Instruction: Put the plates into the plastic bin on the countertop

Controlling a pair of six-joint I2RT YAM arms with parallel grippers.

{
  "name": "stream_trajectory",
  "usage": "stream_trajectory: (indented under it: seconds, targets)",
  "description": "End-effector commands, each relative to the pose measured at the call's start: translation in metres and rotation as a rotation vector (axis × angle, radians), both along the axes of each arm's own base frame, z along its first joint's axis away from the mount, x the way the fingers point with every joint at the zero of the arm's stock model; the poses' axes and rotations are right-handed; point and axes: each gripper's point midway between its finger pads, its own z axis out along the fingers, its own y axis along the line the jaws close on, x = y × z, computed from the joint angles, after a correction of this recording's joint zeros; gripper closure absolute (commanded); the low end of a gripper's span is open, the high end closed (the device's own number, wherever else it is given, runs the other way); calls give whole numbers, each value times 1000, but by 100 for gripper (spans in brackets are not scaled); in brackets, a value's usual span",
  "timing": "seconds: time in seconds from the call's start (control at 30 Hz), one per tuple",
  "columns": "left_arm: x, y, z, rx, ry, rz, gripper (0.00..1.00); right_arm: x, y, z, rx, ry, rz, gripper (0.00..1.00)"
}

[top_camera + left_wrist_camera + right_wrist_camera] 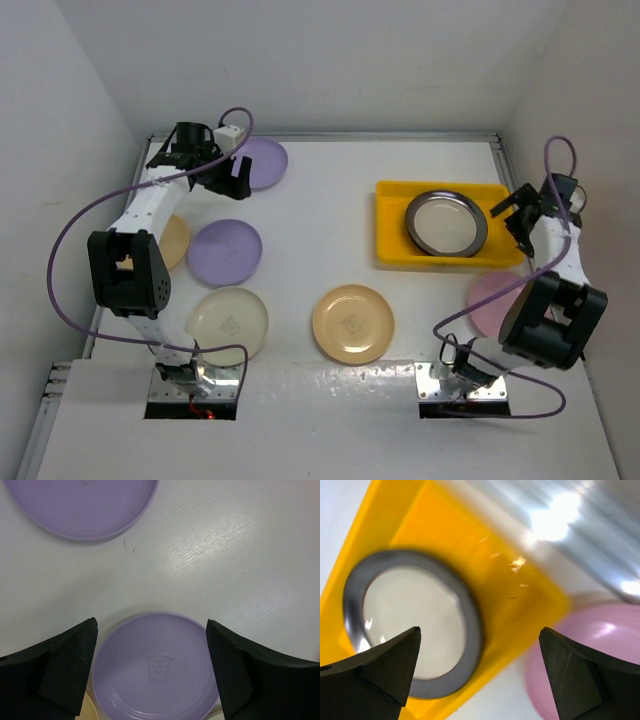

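White countertop (330, 200), white walls (300, 60) | yellow bin (392, 245) holds grey-rimmed plate (446, 222) | left gripper (151, 630) wide | right gripper (480, 632) wide

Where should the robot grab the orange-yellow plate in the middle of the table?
Probably its rim, at the edge nearest the arms. The yellow-orange plate lies flat on the countertop, shallow and wide, so pinch down from above, one finger inside the rim and one outside. Nothing touches that edge.
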Motion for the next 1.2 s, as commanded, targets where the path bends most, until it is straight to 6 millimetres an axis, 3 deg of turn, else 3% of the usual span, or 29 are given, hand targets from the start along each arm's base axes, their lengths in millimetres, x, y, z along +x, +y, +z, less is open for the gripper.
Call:
stream_trajectory:
  seconds: [0.0,0.03,0.07,0.1,0.17,0.2,0.23,0.37,0.43,0.57,0.67,0.8,0.83,0.87,0.93,0.97,1.17]
  targets:
    - [0,-10,39,-16,-115,-49,10,-70,-48,31,-148,77,-373,1]
    - [0,-10,39,-16,-115,-49,10,-90,-52,22,-158,120,-415,1]
    - [-3,-10,41,-10,-121,-55,10,-103,-56,36,-167,61,-548,1]
    - [-6,-14,44,-11,-135,-65,10,-134,-44,6,-133,155,-593,1]
    - [-11,-18,47,-5,-145,-80,10,-166,-49,-8,-63,140,-789,5]
    - [-15,-23,47,-6,-144,-93,10,-176,-47,-3,-52,87,-848,7]
    - [-20,-23,49,-6,-150,-93,10,-208,-40,-32,-30,158,-951,13]
    - [-36,-39,51,-10,-156,-136,10,-259,-15,-63,-17,254,-1088,14]
    - [-46,-44,53,-12,-163,-151,10,-264,-12,-68,-9,251,-1117,14]
    - [-63,-56,57,-10,-177,-182,10,-265,-3,-97,18,280,-1062,18]
    - [-71,-54,60,-16,-178,-177,10,-245,-7,-111,42,208,-973,28]
    - [-77,-53,61,-1,-189,-168,10,-242,-8,-116,36,193,-955,59]
    - [-80,-52,63,-2,-195,-168,10,-244,-10,-115,33,192,-968,77]
    - [-81,-52,58,0,-184,-168,10,-249,-4,-117,42,227,-972,87]
    - [-86,-51,64,-2,-201,-168,10,-254,-5,-114,35,239,-1009,100]
    - [-87,-51,59,-1,-190,-168,10,-263,5,-115,52,289,-1023,100]
    - [-103,-62,68,9,-232,-216,10,-271,-3,-70,6,221,-1157,100]
